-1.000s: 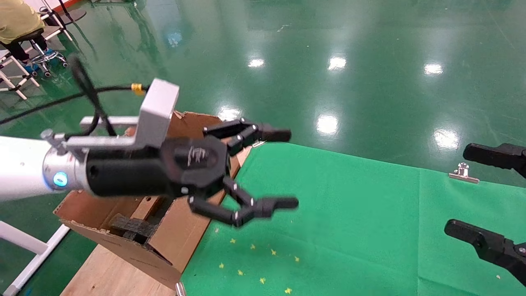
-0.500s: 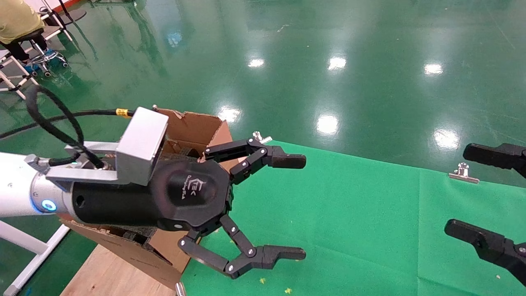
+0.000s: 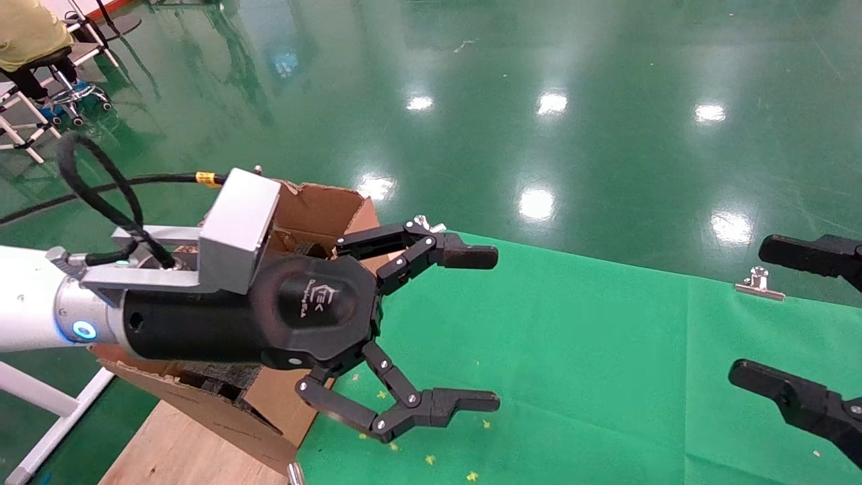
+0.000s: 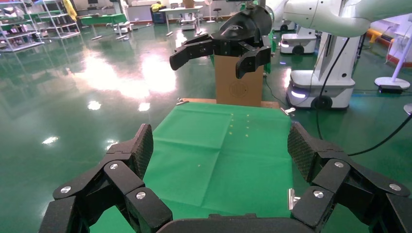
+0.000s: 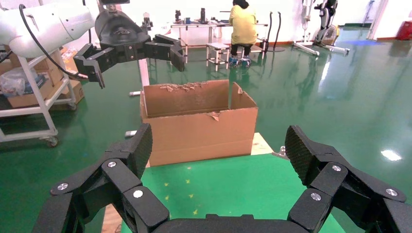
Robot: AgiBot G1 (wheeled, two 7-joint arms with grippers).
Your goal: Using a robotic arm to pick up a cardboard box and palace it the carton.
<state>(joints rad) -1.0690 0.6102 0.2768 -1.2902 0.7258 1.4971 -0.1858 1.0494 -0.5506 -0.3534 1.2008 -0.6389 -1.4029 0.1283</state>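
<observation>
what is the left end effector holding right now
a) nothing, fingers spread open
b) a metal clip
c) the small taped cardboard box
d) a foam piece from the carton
a: the left end effector has its fingers spread wide with only the green cloth between them, beside the carton.

Left robotic arm [image 3: 40, 316] reaches in from the left, roughly level, wrist horizontal. Its gripper [image 3: 471, 330] hangs in the air, empty, fingers spread wide. Right gripper [image 3: 794, 320] at the right edge, also in the air, fingers well apart, nothing held.
</observation>
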